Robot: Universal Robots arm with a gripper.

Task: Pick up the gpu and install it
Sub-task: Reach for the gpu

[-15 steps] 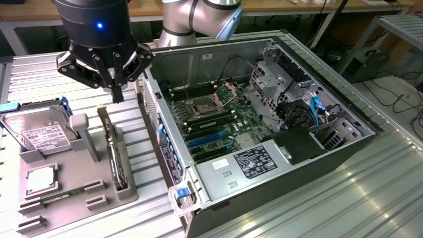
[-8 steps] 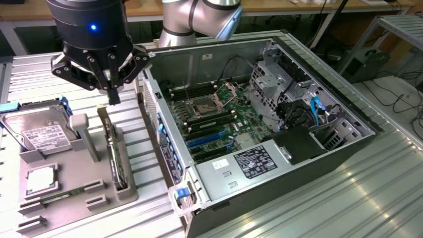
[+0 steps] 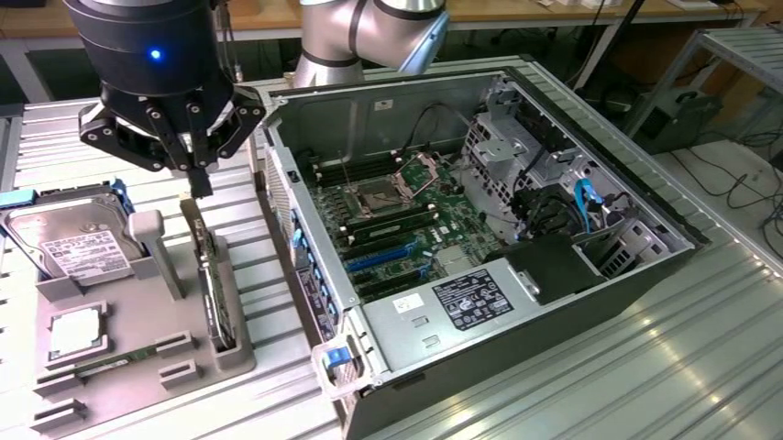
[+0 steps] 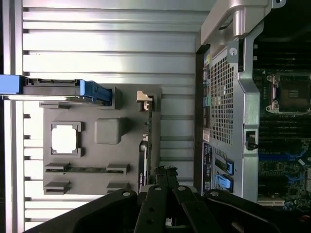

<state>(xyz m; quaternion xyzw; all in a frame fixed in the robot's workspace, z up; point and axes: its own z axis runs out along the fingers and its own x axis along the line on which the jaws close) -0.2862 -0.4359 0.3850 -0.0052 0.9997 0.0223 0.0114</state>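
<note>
The gpu (image 3: 212,280) is a thin black card standing on edge in a slot of the grey holder (image 3: 165,362), to the exterior view's left of the open computer case (image 3: 367,110). My gripper (image 3: 200,189) hangs just above the card's far end, fingers shut together with nothing between them. In the wrist view the gpu (image 4: 148,141) appears as a narrow dark strip on the holder (image 4: 109,131), with the closed gripper (image 4: 165,171) over its end. The motherboard's blue expansion slots (image 3: 381,261) lie bare inside the case.
On the holder also sit a silver hard drive (image 3: 76,246) in a blue caddy, a processor chip (image 3: 76,332) and a green memory stick (image 3: 116,359). The case's side wall (image 4: 228,97) rises close beside the holder. A power supply (image 3: 471,302) fills the case's near corner.
</note>
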